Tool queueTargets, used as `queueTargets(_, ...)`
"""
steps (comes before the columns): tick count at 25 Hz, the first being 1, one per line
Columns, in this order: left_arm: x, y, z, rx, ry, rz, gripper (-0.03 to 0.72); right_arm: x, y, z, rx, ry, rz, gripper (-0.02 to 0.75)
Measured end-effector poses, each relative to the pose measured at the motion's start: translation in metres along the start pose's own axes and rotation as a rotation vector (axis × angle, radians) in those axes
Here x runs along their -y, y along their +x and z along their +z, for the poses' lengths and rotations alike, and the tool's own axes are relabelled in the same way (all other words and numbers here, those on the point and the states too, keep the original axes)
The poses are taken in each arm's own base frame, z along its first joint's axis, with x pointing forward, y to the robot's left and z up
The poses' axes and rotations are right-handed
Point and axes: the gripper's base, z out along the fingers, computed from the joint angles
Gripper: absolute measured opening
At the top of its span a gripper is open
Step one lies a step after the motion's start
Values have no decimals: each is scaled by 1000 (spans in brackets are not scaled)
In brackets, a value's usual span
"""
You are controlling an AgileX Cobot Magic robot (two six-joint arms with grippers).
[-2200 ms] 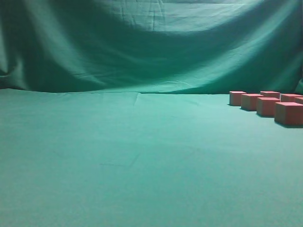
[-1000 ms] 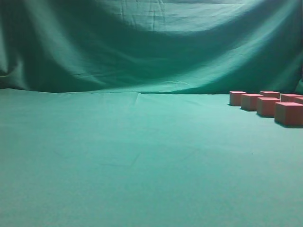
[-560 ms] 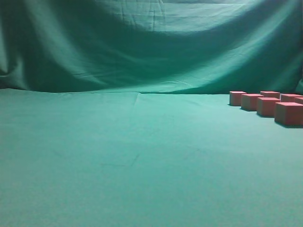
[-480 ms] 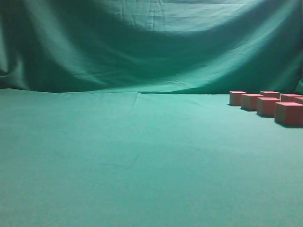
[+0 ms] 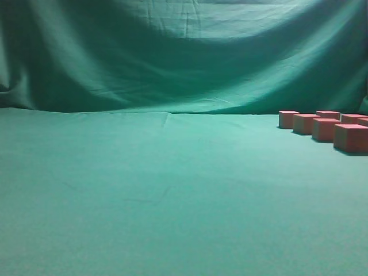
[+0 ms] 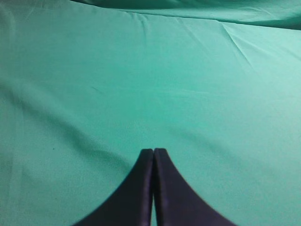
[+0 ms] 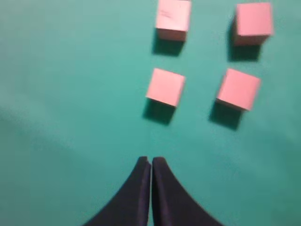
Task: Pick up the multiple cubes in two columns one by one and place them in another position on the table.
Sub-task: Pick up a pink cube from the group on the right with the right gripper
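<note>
Several pinkish-red cubes (image 5: pixel 324 129) stand in two columns on the teal table (image 5: pixel 172 190) at the exterior view's far right. The right wrist view shows several of them in two columns, the nearest cube (image 7: pixel 165 87) just ahead of my right gripper (image 7: pixel 150 161), which is shut and empty, apart from the cubes. My left gripper (image 6: pixel 153 151) is shut and empty above bare cloth; no cube shows in its view. Neither gripper shows in the exterior view.
A green cloth backdrop (image 5: pixel 184 52) hangs behind the table. The cloth has creases (image 5: pixel 167 119) near the back middle. The cubes run off the exterior view's right edge.
</note>
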Motion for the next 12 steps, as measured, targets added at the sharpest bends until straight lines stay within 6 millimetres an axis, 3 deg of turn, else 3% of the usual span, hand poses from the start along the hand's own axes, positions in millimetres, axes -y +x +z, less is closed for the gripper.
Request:
queueTargets(11,0,0,0,0,0,0,0,1,-29,57,-93,162,-19,0)
queueTargets(12,0,0,0,0,0,0,0,1,-31,62,-94,163,-20,47)
